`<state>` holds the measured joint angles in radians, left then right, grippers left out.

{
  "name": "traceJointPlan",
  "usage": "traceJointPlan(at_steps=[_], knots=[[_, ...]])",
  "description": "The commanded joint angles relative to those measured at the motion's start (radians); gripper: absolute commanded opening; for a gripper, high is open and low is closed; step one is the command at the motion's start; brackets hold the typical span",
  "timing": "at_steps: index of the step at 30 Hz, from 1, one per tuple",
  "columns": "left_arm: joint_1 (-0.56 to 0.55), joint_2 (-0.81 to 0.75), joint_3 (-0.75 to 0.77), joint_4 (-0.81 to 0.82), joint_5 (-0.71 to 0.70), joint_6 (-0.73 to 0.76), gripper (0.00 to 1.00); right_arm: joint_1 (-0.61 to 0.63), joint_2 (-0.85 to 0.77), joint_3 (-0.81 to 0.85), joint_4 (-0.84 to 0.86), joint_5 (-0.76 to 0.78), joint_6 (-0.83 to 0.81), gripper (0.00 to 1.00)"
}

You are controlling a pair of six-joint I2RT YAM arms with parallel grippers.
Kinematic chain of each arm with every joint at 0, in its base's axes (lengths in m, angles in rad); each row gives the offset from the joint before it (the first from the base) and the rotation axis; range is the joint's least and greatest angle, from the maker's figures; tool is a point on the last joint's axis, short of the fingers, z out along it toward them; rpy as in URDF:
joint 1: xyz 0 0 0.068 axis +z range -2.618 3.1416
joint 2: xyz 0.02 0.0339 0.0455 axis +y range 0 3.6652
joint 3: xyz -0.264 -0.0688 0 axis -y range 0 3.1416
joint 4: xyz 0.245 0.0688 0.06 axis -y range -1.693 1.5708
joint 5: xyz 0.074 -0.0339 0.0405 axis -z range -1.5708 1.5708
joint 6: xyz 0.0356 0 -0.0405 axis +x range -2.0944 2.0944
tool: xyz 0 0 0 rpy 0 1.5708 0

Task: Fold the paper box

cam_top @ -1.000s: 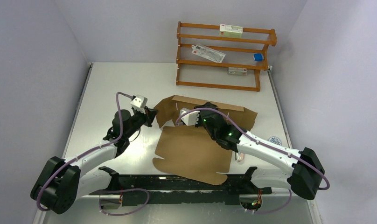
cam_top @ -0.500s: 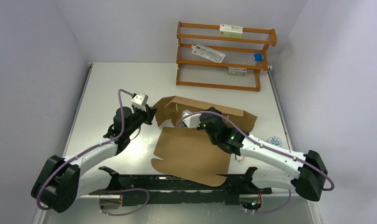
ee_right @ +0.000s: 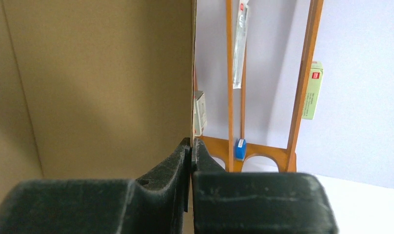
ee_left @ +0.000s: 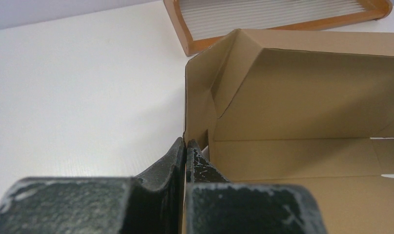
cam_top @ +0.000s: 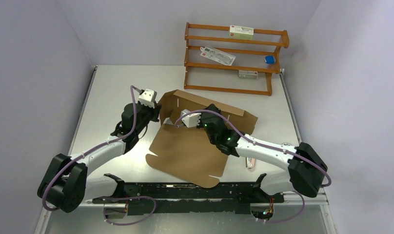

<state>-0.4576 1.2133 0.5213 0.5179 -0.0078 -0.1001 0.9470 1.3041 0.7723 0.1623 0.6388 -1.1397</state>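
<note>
As left pincer (ee_left: 186,144) clamps, paper box (ee_left: 302,97) edge between

Bright, even light falls from above, and the white table (cam_top: 107,87) gives mild glare. Soft shadows lie inside the paper box (ee_left: 307,97). Both wrist views look slightly soft.

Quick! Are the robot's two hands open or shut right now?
The left gripper is shut, pinching the paper box at its side flap.
The right gripper is shut, pinching the paper box wall's edge.
</note>
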Motion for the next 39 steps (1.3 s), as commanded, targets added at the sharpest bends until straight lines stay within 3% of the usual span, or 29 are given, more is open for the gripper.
traceJointPlan(at_steps=[1, 7, 17, 28, 39], knots=[[-0.001, -0.026, 0.026, 0.001, 0.030, 0.030, 0.05, -0.018, 0.069, 0.027, 0.205, -0.061, -0.088, 0.05], [-0.003, -0.080, -0.017, 0.011, 0.132, -0.007, 0.05, -0.023, 0.115, 0.028, 0.292, -0.089, -0.095, 0.05], [-0.016, -0.072, -0.092, 0.082, 0.189, -0.119, 0.06, -0.009, 0.135, -0.088, 0.424, -0.120, -0.179, 0.06], [-0.019, -0.069, 0.008, -0.122, 0.140, -0.110, 0.09, -0.002, 0.161, -0.150, 0.477, -0.026, -0.374, 0.06], [-0.019, -0.023, -0.045, 0.006, 0.231, -0.166, 0.11, 0.004, 0.170, -0.167, 0.472, 0.025, -0.537, 0.07]])
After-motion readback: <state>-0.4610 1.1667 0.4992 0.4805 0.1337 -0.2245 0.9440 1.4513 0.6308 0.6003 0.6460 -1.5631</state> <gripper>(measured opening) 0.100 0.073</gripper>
